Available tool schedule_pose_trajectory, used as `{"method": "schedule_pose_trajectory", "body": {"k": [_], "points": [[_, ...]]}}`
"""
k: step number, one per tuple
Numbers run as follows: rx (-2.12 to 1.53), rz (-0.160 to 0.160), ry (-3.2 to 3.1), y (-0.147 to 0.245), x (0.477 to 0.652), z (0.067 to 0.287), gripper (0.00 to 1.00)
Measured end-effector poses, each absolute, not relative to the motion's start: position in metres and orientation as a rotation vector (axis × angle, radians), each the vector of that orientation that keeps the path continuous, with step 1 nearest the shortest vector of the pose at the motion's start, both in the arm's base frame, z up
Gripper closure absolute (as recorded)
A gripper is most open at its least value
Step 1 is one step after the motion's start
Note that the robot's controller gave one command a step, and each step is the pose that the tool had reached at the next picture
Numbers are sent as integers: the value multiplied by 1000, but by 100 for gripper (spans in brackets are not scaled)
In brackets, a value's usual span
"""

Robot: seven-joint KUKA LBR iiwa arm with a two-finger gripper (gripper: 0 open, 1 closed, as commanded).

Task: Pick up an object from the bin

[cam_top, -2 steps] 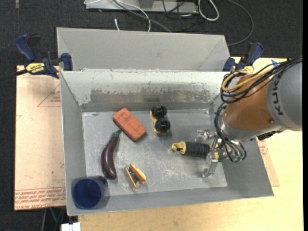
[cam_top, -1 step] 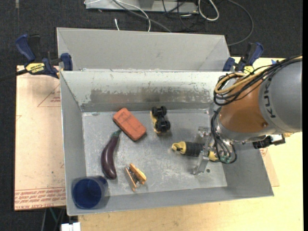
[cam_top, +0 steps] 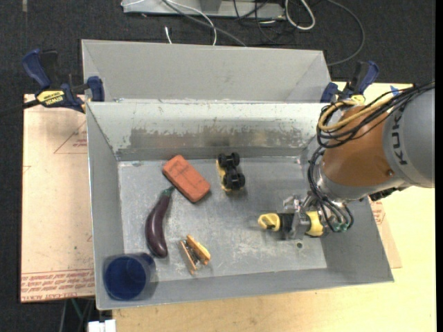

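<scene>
- My gripper (cam_top: 293, 225) is hanging over a yellow toy (cam_top: 268, 220), bin's (cam_top: 208, 120) four o'clock; grip: I cannot tell.
- Bare floor (cam_top: 239, 244) is lying toward nine; wall (cam_top: 354, 249) close at three.

Likely a robotics lab: arm (cam_top: 367, 161), metal bin (cam_top: 208, 81), cables (cam_top: 299, 5).

Grey arm (cam_top: 419, 126), black lettering (cam_top: 397, 138) — orange wrist cover (cam_top: 353, 166), yellow and black cables (cam_top: 344, 113) looped, small metal gripper (cam_top: 295, 223).
</scene>
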State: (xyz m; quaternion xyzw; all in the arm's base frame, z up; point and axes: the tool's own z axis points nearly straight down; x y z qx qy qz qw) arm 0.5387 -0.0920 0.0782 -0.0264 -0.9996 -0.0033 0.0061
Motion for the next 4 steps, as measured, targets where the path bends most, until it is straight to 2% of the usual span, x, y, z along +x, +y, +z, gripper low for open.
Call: {"method": "schedule_pose_trajectory", "body": {"k": [2,4], "points": [[-82,-10,-3128,-92,539,80,100],[-82,-13,-3122,-91,537,142,100]]}}
